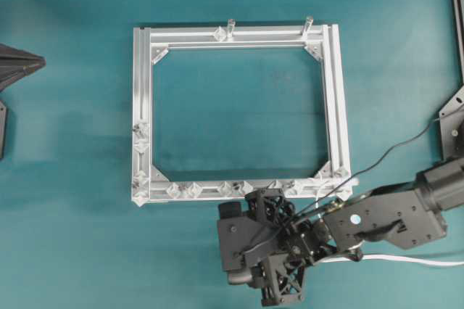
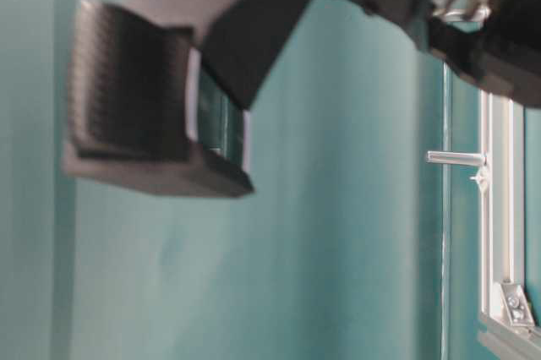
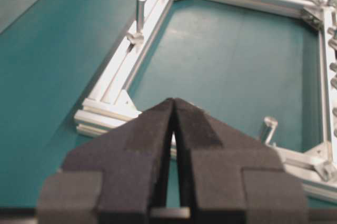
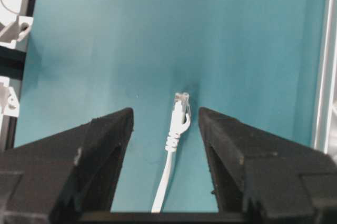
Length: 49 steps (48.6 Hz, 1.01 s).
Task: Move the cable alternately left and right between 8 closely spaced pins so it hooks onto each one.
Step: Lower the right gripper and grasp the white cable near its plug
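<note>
Below the frame (image 1: 141,113), outside its bottom rail, I'm hovering my right gripper (image 4: 166,124) with fingers spread wide, the cable (image 4: 169,161) lying loose between them, plug forward, not gripped. Pins (image 1: 232,188) unthreaded. Left gripper (image 3: 174,109) pinched together, holding nothing.

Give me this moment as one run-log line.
right gripper: open, straddling cable plug end, not gripping | left gripper: shut, empty, off to the left of frame | pins: none hooked
</note>
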Each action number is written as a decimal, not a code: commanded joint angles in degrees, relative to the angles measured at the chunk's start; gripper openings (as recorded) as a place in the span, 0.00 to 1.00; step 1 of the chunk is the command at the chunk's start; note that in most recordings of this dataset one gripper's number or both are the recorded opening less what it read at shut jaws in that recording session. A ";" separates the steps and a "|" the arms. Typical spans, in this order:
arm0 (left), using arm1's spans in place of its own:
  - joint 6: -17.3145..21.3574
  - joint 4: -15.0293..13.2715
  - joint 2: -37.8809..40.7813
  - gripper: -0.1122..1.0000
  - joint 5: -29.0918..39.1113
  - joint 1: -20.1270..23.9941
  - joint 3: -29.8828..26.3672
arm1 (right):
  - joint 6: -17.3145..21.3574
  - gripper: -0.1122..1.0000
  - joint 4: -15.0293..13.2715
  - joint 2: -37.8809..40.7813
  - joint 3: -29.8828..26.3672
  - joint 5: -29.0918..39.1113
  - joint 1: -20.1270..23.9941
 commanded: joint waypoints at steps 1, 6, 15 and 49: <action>-0.18 0.18 0.35 0.10 0.09 0.18 -0.09 | 0.09 0.65 0.09 -0.18 -2.11 0.09 0.26; -0.18 0.26 0.35 0.10 -0.53 0.26 0.44 | 0.18 0.65 0.09 1.14 -2.81 0.70 0.26; -0.18 0.26 0.35 0.10 -0.97 0.26 0.79 | 0.26 0.65 0.09 4.39 -4.13 1.14 0.35; -0.44 0.26 0.35 0.10 -1.67 0.18 1.58 | 0.35 0.54 0.09 7.73 -4.66 6.06 -0.70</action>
